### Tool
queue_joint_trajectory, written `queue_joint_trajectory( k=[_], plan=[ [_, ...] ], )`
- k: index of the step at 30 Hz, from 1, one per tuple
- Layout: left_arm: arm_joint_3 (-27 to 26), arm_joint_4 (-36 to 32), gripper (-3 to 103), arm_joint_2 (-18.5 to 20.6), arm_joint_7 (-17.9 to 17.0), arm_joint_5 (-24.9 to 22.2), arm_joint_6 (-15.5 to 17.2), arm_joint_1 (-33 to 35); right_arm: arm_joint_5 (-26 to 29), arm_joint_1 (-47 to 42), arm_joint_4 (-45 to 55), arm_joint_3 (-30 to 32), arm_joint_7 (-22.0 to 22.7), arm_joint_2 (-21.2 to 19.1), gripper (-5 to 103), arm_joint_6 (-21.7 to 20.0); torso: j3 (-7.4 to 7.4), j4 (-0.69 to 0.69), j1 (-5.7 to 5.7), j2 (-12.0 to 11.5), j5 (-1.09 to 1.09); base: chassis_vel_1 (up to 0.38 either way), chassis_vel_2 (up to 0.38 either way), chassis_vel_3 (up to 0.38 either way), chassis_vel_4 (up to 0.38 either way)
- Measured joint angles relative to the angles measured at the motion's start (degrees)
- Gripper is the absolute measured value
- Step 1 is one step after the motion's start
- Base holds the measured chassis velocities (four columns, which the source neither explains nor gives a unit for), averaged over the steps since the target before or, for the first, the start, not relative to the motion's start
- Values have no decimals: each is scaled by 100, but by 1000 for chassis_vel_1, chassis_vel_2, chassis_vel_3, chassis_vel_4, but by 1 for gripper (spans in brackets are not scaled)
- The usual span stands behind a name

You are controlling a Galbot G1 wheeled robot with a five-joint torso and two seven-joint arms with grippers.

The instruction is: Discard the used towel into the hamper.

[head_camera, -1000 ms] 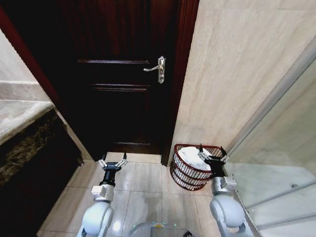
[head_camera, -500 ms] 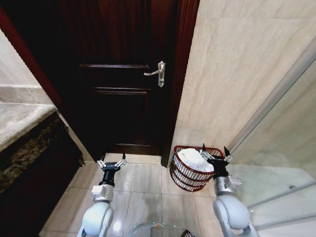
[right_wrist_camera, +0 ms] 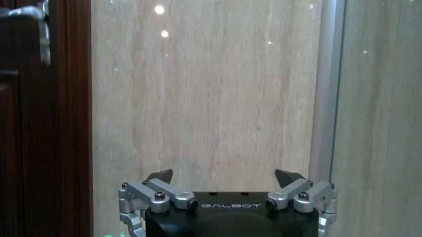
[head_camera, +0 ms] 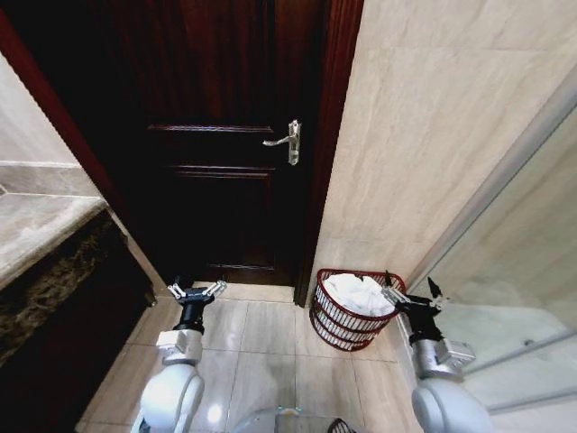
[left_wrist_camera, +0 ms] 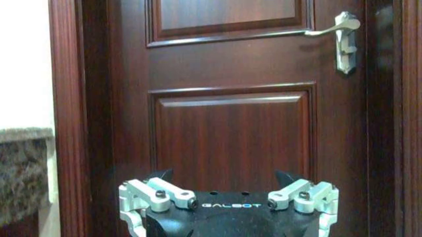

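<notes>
Already, we judge, the main work looks done: the crumpled white towel (head_camera: pixel 358 293) lies inside the small round hamper of dark reddish-brown open weave (head_camera: pixel 335 323), which stands on the beige floor tiles (head_camera: pixel 267 325) against the pale stone-look wall (head_camera: pixel 424 135), just beside the frame of the dark wooden door (head_camera: pixel 225 162) with its silver lever handle (head_camera: pixel 287 141).

Our right gripper (head_camera: pixel 409 294) hangs just beside the hamper's rim, on the side toward the glass shower panel (head_camera: pixel 514 298), with its jaws spread wide and nothing between them; from its wrist camera the fingertips (right_wrist_camera: pixel 159 176) stand well apart against bare wall. Our left gripper (head_camera: pixel 194 290) is rising well above the tiles in front of the door, also wide apart and empty, its fingertips (left_wrist_camera: pixel 160 174) framing the door panel.

For the step in hand, clearing away, we would draw the right arm off with the jaws left spread, so no fold of towel is snagged and dragged out. We would also mind the rim, since a light wire basket may tip if nudged. The towel sits heaped near the rim, so we should check it stays inside.
</notes>
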Motion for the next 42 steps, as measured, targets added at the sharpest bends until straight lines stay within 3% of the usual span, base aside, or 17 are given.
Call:
queue_joint_trajectory(
  k=[8,16,42],
  plan=[
    [-62,-9,100,-88,4,133,22,-67,-90,119,62,-4,-100,-2,100,-90,131,0,87,218,0,0,0,0,0],
    [-348,64,100,-74,48,-51,117,-189,-113,110,9,163,-260,18,100,-66,253,0,170,422,-1,0,0,0,0],
    [-463,-38,100,-115,47,-133,85,-74,-98,209,121,-55,-172,-14,100,-211,614,0,443,1057,0,0,0,0,0]
  ],
)
